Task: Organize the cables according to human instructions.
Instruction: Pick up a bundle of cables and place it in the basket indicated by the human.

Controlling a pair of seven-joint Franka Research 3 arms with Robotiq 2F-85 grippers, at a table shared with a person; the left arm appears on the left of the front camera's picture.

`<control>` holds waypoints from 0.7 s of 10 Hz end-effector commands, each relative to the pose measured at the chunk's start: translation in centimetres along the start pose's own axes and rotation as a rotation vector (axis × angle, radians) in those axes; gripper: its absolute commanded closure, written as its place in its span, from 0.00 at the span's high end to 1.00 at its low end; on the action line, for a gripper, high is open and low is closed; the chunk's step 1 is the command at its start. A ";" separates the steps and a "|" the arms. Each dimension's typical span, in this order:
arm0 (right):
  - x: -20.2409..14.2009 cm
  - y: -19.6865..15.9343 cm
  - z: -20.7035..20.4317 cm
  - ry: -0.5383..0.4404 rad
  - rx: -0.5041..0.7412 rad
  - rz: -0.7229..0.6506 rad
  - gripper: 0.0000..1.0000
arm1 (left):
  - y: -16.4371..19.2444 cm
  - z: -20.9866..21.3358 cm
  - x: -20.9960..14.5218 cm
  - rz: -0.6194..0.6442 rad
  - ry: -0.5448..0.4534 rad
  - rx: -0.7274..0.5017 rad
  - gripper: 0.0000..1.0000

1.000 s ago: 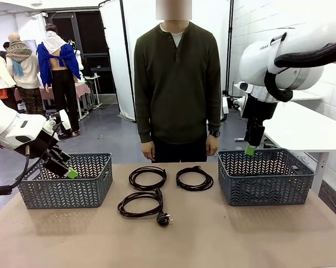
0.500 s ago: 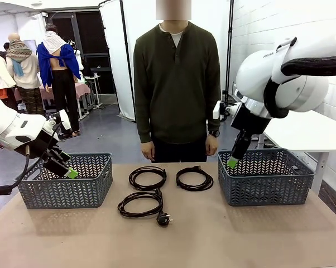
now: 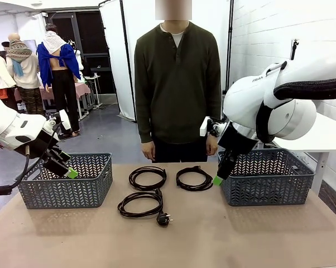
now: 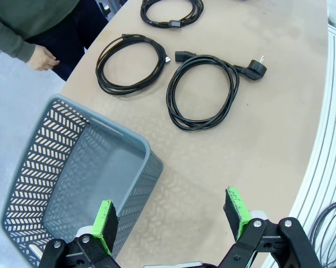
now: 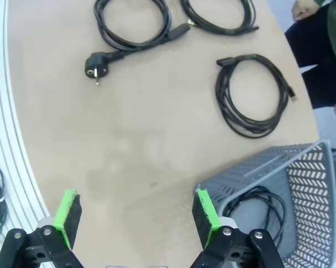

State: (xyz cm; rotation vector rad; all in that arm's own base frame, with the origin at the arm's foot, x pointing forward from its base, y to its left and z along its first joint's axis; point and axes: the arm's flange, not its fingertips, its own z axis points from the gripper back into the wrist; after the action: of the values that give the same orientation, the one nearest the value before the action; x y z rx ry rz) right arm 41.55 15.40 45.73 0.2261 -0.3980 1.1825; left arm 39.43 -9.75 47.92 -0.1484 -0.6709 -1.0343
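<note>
Three black cable coils lie mid-table: one at the back left [image 3: 147, 188], one at the back right [image 3: 194, 188], and a front one [image 3: 139, 214] with a chunky plug [image 3: 164, 219]. A fourth coil [image 5: 254, 191] lies inside the right basket [image 3: 265, 178]. My right gripper [image 3: 217, 180] hangs open at that basket's left edge, close to the back right coil [image 5: 219, 92]. Over the left basket [image 3: 67, 181], my left gripper [image 3: 70, 173] is open and empty, its green pads [image 4: 105, 223] wide apart. The person [image 3: 177, 84] stands at the far side, arms down.
The left basket [image 4: 56, 167] has nothing in it. The plug cable [image 4: 171, 97] is the coil nearest that basket. Bare tabletop [image 3: 240, 234] stretches along the front. A white table [image 3: 307, 131] stands behind the right basket.
My right arm has swung left and down, from above the right basket to its left edge beside the back right coil. The left arm, the cables and the person have not moved.
</note>
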 end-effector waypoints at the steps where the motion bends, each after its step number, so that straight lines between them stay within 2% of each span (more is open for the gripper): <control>1: -0.2 -0.4 0.5 -0.004 -0.010 -0.009 1.00 | -0.1 0.0 -0.4 0.007 -0.006 -0.007 1.00; 7: -0.2 -0.4 0.5 -0.004 -0.010 -0.009 1.00 | -0.1 0.0 -0.4 0.007 -0.006 -0.007 1.00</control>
State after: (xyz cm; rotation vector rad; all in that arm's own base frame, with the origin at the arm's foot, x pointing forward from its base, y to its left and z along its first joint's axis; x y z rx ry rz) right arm 41.81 14.97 46.09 0.2257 -0.4059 1.1736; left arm 39.44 -9.75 47.92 -0.1484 -0.6709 -1.0343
